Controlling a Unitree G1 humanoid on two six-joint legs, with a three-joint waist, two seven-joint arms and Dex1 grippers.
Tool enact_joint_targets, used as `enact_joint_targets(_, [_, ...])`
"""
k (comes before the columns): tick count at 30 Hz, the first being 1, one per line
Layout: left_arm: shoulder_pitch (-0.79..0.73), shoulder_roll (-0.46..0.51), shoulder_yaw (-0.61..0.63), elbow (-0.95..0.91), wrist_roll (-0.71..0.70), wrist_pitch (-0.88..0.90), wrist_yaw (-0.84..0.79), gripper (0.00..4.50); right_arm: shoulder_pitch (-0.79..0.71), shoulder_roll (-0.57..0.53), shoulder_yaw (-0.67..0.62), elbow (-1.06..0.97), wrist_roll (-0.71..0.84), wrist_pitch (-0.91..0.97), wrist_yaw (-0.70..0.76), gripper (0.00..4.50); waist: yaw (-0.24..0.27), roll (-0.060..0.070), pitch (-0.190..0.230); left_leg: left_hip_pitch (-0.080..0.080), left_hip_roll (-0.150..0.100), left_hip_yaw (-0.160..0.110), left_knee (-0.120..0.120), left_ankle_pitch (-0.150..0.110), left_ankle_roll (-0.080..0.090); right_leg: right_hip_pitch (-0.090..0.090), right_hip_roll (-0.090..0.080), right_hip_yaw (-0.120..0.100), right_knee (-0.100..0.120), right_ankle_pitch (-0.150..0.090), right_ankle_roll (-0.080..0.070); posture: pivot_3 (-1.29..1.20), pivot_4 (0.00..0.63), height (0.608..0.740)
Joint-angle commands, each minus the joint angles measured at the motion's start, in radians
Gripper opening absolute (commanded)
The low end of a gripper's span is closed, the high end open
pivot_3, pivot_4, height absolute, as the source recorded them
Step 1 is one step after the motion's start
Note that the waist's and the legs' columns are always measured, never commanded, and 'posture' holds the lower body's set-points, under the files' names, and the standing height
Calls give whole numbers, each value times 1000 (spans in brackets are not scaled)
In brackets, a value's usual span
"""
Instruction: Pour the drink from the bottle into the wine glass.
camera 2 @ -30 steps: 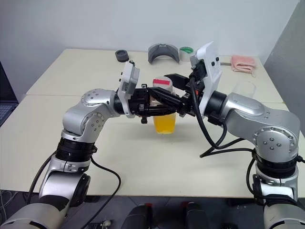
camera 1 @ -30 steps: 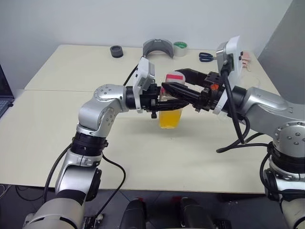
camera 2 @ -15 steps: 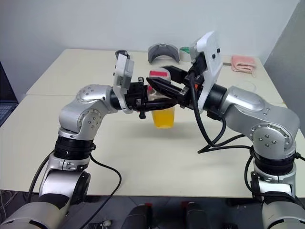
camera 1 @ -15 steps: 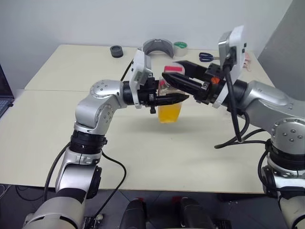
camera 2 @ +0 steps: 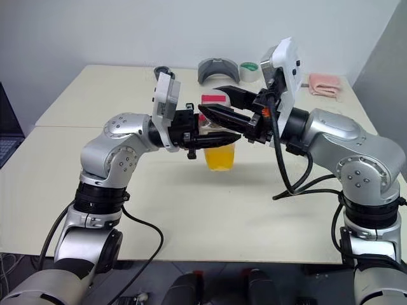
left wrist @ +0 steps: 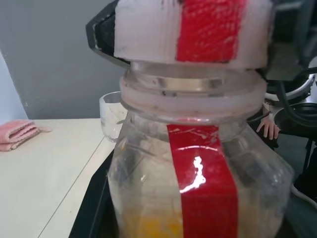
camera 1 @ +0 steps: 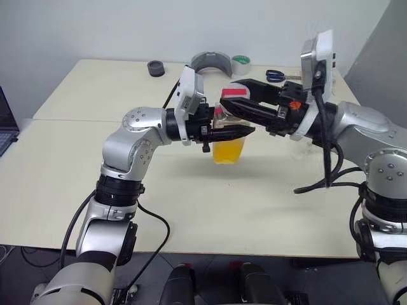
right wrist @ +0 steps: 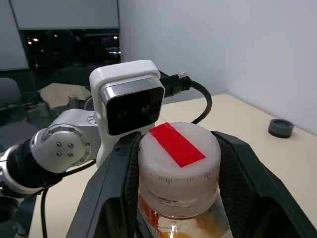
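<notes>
Orange-yellow drink (camera 1: 228,151) fills the lower part of the bottle (camera 1: 228,136), which hangs upright above the middle of the cream desk (camera 1: 76,165), its base clear of the surface. The left gripper (camera 1: 245,131) reaches in level from the bottle's left side, its fingers (camera 1: 232,133) closed tight around the clear body just under the neck, so it carries the bottle. The right gripper (camera 1: 226,103) comes in from the bottle's right side and a little higher, its fingers (right wrist: 119,193) partly spread and set on either side of the white cap (right wrist: 178,166) with its red stripe; in the right wrist view both fingers lie close against the cap's ribbed wall, though whether they press it I cannot tell. The thin red label strip (left wrist: 205,173) runs down the bottle's left side under the cap. Right of the bottle and past the right arm stands the wine glass (left wrist: 113,115), its clear bowl upright on the desk. Beyond the bottle, along the desk's far edge, lie a grey curved holder (camera 1: 210,63), a roll of tape (camera 1: 240,62), a small dark cap (camera 1: 155,68), scissors (camera 1: 275,75) and a pink cloth (camera 2: 324,84).
</notes>
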Motion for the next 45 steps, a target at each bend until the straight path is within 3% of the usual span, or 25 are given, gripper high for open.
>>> enact_joint_targets(1, [17, 5, -10, -29, -10, 6, -13, 1817, -73, -35, -80, 14, 4, -64, 89, 1859, 0, 0, 0, 0, 0, 0, 0, 0, 0, 0, 0, 0, 0, 0, 0, 0, 150, 740])
enact_joint_targets(8, [36, 11, -11, -60, -22, 22, -2, 1817, -97, -94, -37, 113, -149, -150, 240, 1859, -1, 1, 1, 0, 0, 0, 0, 0, 0, 0, 0, 0, 0, 0, 0, 0, 150, 740])
enact_joint_targets(19, [48, 21, -6, -77, -26, 30, 12, 1817, -129, -60, -87, 129, -133, -37, 104, 1859, 0, 1, 1, 0, 0, 0, 0, 0, 0, 0, 0, 0, 0, 0, 0, 0, 150, 740])
enact_joint_targets(24, [70, 35, 1, -106, -36, 45, 15, 1817, -12, -82, -212, -14, -29, 63, -32, 1859, 2, 1, 1, 0, 0, 0, 0, 0, 0, 0, 0, 0, 0, 0, 0, 0, 150, 740])
enact_joint_targets(28, [85, 42, 6, -122, -45, 56, 21, 1817, 266, -100, -394, -244, 148, 138, -221, 1859, 6, 1, 1, -1, 0, -1, 0, 0, 0, 1, -1, 0, 0, 0, 0, 0, 150, 740])
enact_joint_targets(30, [83, 36, 7, -116, -42, 56, 26, 1817, 455, -88, -436, -355, 87, 118, -287, 1859, 8, 0, 0, -2, -2, -5, -1, 0, 0, 3, 0, 0, -1, 0, 0, 0, 150, 740])
enact_joint_targets(32, [73, 25, 5, -104, -39, 53, 29, 1817, 723, -7, -386, -432, -119, 46, -398, 1859, 9, -1, 0, -2, -2, -5, -1, 0, 0, 2, 0, 2, -2, 0, 0, 0, 150, 740])
enact_joint_targets(35, [51, 7, -1, -80, -31, 45, 30, 1817, 939, 107, -181, -371, -400, -125, -493, 1859, 4, -1, -1, -3, -3, -7, 0, 0, 0, 2, 2, 3, -1, 0, 1, 0, 150, 740])
enact_joint_targets(38, [39, -2, -4, -71, -28, 42, 29, 1817, 986, 202, -67, -228, -577, -257, -540, 1859, -19, 0, 0, 0, -2, -4, 0, 1, -1, 1, 3, 5, 0, -3, 5, 0, 150, 740])
enact_joint_targets(44, [34, 4, 0, -81, -28, 52, 31, 1817, 962, 354, -54, 50, -696, -459, -536, 1859, -24, 1, 0, 2, 1, -7, 0, 2, 0, 2, 8, 5, 1, -2, 5, 0, 150, 740])
enact_joint_targets(45, [35, 7, 1, -83, -28, 53, 32, 1817, 957, 369, -60, 76, -696, -467, -527, 2487, -24, 1, 0, 2, 1, -7, 0, 2, 0, 2, 8, 5, 1, -2, 4, 0, 150, 740])
